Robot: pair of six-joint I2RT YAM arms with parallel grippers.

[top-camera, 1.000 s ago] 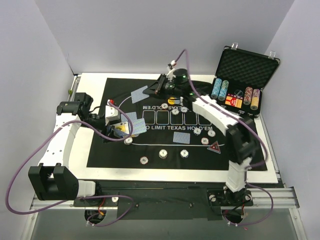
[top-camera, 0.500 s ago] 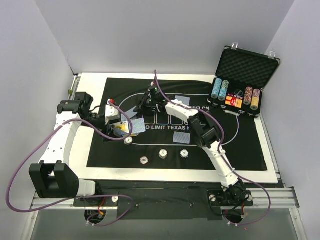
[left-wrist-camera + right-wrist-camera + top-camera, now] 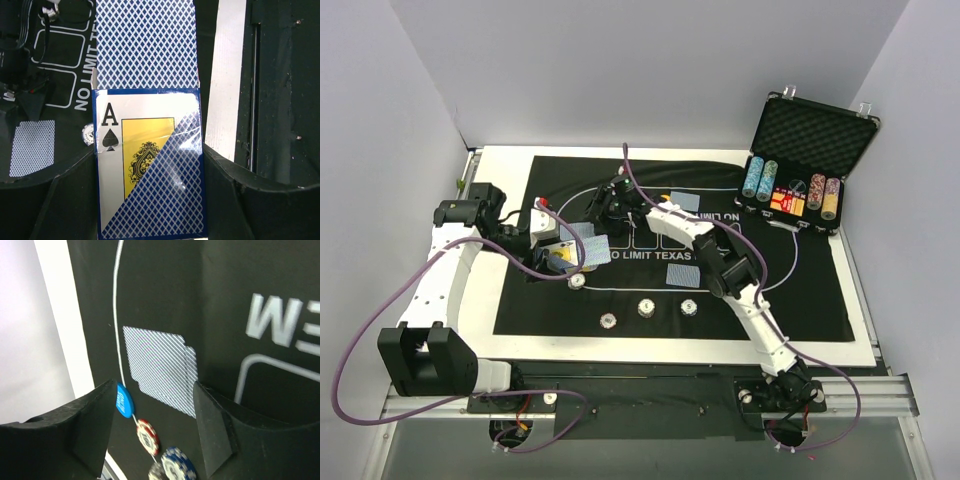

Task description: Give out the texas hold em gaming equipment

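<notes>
My left gripper is shut on a blue card box with an ace of spades on its face. A blue-backed card sticks out of the box's far end. My right gripper hangs open over the far left of the mat, above two overlapping blue-backed cards. A blue disc lies right by its left finger, with a red-edged chip and a blue-edged chip below it. More cards and white-edged chips lie on the mat's middle.
The black mat lies on a white board. An open black case at the far right holds tall chip columns. My right arm stretches across the mat's centre. Grey walls stand on three sides.
My right arm has swung from the mat's far middle to its far left, and its jaws have opened over the cards there. The left arm has kept still with the card box.
</notes>
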